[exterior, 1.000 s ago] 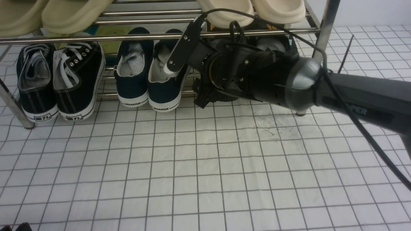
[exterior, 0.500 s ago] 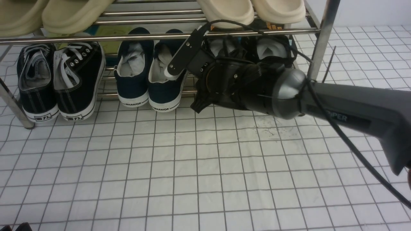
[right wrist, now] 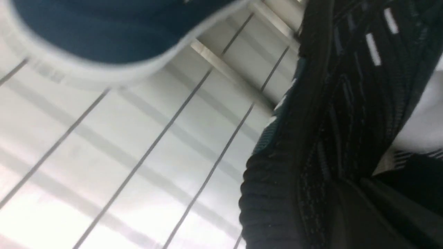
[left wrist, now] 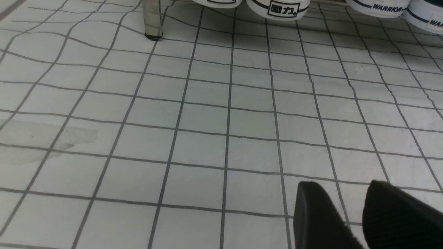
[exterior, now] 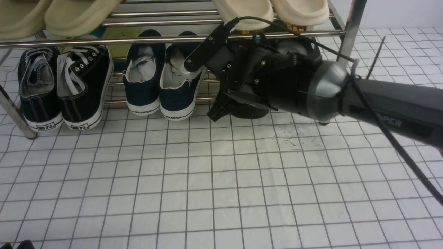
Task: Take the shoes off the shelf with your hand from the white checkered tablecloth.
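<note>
The shoes, black knit sneakers with ridged soles, sit at the right end of the chrome shelf's (exterior: 166,38) lower tier. One heel (exterior: 238,110) pokes out under my right arm (exterior: 283,83), which hides its own fingers in the front view. Close up, the right wrist view shows the knit side (right wrist: 346,103) and white stuffing (right wrist: 425,124). My right gripper (right wrist: 351,178) is shut on this shoe's heel collar. Behind the arm only a bit of the second shoe (exterior: 313,46) shows. Low over the white checkered tablecloth (exterior: 207,180), my left gripper (left wrist: 349,193) is open and holds nothing.
Navy WARRIOR slip-ons (exterior: 159,83) stand just left of the held shoe, with black canvas sneakers (exterior: 65,86) further left. Beige slippers (exterior: 270,10) rest on the tier above. A chrome leg (exterior: 347,38) rises behind the arm. The arm's cable (exterior: 398,148) trails over the cloth.
My right gripper went from wide open to shut on the black shoe. The arm dipped, then rose slightly, and the shoe's heel now sits tilted up at the shelf's front.
</note>
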